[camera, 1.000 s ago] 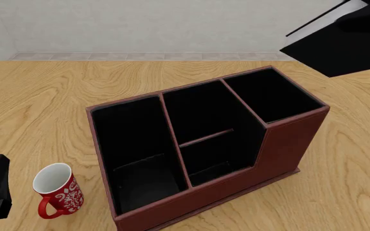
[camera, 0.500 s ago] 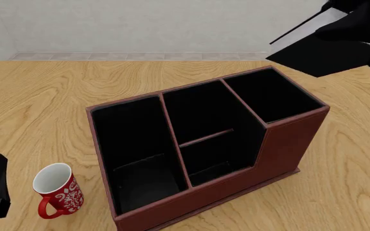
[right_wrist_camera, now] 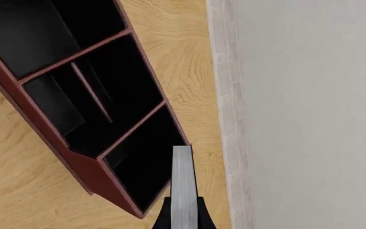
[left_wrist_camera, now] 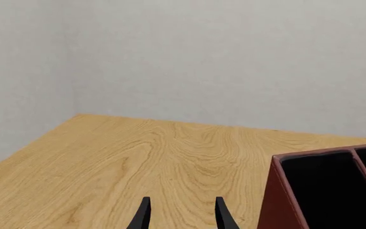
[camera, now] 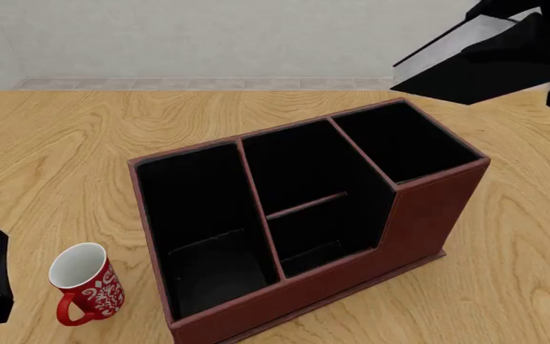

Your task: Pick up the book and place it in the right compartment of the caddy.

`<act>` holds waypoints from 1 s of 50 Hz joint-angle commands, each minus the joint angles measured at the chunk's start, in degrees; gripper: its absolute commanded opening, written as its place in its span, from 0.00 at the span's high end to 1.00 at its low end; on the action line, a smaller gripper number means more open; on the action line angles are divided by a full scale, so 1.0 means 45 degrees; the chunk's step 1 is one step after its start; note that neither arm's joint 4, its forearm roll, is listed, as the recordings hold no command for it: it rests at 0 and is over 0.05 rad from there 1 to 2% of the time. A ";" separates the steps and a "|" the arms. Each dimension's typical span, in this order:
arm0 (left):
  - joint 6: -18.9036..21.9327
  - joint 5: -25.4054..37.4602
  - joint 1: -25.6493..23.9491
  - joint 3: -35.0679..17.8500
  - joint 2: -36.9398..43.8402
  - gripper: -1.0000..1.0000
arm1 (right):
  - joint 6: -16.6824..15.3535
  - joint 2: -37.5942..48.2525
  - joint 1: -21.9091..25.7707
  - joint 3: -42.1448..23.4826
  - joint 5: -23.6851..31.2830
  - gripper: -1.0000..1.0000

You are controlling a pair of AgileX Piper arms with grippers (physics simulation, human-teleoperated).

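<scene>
**A:** Entry — carry phase. You have the book (camera: pixel 475 68) aloft in the right gripper (right_wrist_camera: pixel 184 217), fingers clamped on its two covers; it hangs beyond the far right corner of the caddy (camera: pixel 304 215), clear of the rim and not yet over any section. What is your plan for the drop?

**B:** Bring it nearer and a little left until it sits over the right compartment (camera: pixel 404 143) — the narrow end section with the taller walls. Turn the book so its length runs along the slot, then tip it edge-down before you lower. My judgement: the slot is slim, so a skewed book will likely catch on the wall or the divider.

**A:** Noted. The book's look?

**B:** Thick, black covers, pale page edges showing as a grey-white strip along the upper side in the front view and straight between the fingers in the right wrist view.

**A:** And the other arm?

**B:** Left gripper (left_wrist_camera: pixel 179 214) idles low at the near left, fingers apart, holding nothing, near the red mug (camera: pixel 84 283) on the surface (camera: pixel 65 143).
</scene>
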 commanded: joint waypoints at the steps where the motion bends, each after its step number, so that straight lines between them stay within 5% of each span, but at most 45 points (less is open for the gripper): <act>1: 0.0032 0.0069 -0.0138 -0.0006 0.0001 0.00 | 0.3132 -0.0192 -0.0238 -0.0077 -0.0001 1.00; 13: 0.0055 0.0068 -0.0213 0.0011 0.0024 0.00 | 0.3383 0.0644 -0.0216 -0.0132 -0.0001 1.00; 27: 0.0054 0.0106 -0.0213 -0.0027 0.0006 0.00 | 0.2890 0.1924 -0.0985 -0.0309 -0.0001 1.00; 50: 0.0061 0.0140 -0.0212 -0.0036 -0.0022 0.00 | 0.3469 0.2669 -0.0854 -0.0322 -0.0001 1.00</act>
